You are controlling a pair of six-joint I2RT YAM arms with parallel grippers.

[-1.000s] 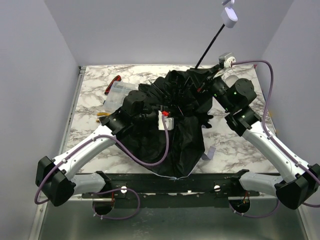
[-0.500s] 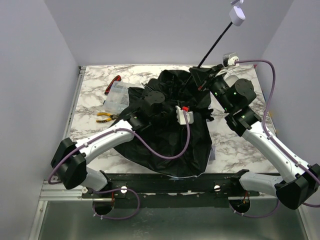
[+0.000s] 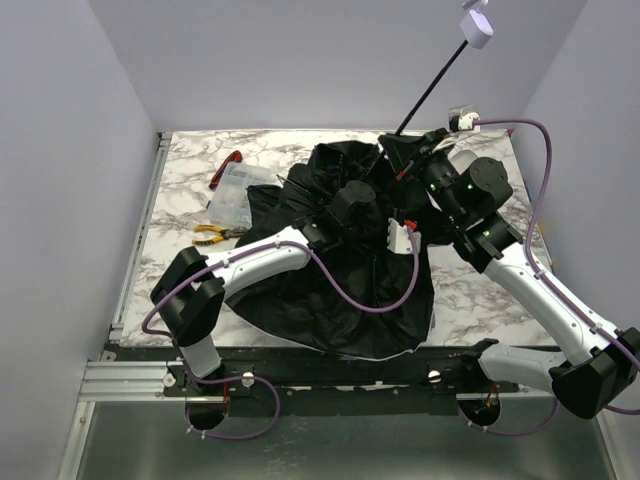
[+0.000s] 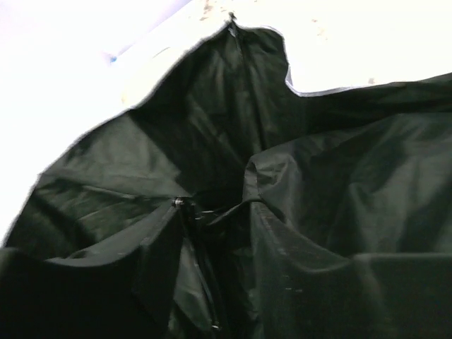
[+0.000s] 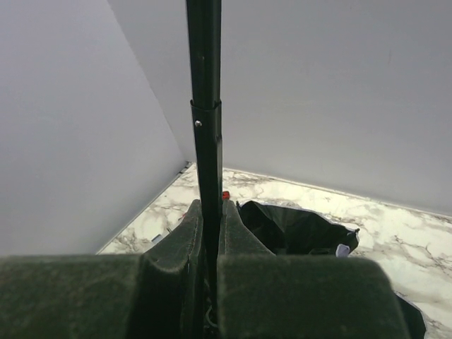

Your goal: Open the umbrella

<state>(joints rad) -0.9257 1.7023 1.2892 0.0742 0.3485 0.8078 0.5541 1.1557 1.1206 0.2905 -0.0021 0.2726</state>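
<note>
The umbrella [image 3: 330, 290] lies half spread on the marble table [image 3: 480, 290], black lining up, with a pale edge showing at the front. Its thin black shaft [image 3: 430, 90] slants up to the back right and ends in the small pale handle [image 3: 476, 30]. My right gripper [image 3: 412, 160] is shut on the shaft's lower part; in the right wrist view both fingers [image 5: 236, 233] press on the shaft [image 5: 205, 106]. My left gripper [image 3: 385, 218] reaches over the canopy's middle, its fingers lost against the black fabric. The left wrist view shows lining folds [image 4: 318, 176], a rib [image 4: 198, 261] and some of the bright table.
A clear plastic box [image 3: 235, 190], yellow-handled pliers [image 3: 210, 232] and a red-handled tool [image 3: 228, 165] lie at the back left of the table. Grey walls close the table on three sides. A metal rail [image 3: 340, 360] runs along the front edge.
My left arm has swept rightward across the canopy, and the black fabric now spreads further toward the front right. The shaft and handle shifted slightly right; the right gripper kept its hold.
</note>
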